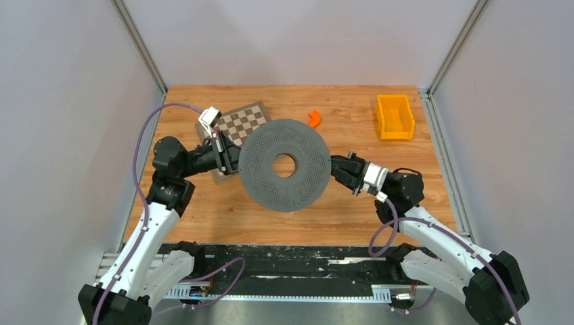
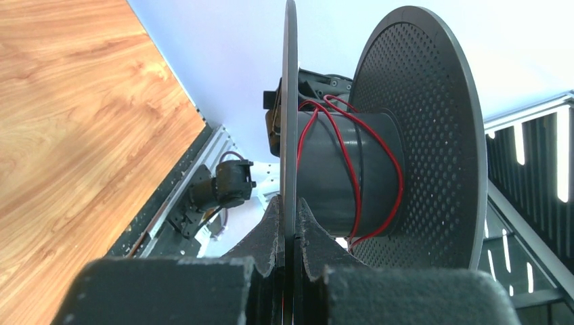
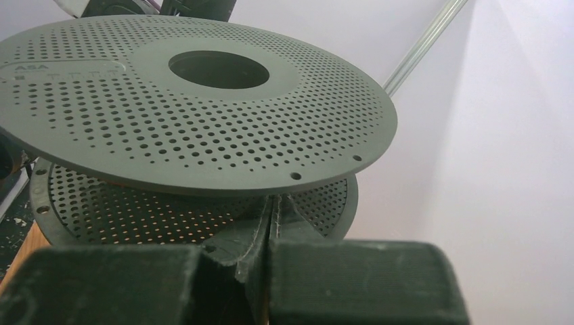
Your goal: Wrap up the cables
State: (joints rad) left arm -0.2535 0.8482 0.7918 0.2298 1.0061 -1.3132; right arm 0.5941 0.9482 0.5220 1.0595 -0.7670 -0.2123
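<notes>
We hold the perforated spool (image 1: 271, 186) over the surface's (image 1: 223, 220) middle, with the left pincer (image 2: 290, 211) clamped on one flange (image 2: 290, 101) and the right pincer (image 3: 271, 206) closed between the two flanges. The red wire (image 2: 346, 164) sits slack round the hub (image 2: 321, 193). We should turn steadily, tensioning it.

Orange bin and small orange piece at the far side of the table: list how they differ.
The bin is a boxy, open-topped container; the piece is a curved scrap. The bin is far bigger than the piece. The bin sits near the far right corner of the table; the piece lies nearer the middle, just beyond the spool. Both are orange and rest on the table.
</notes>
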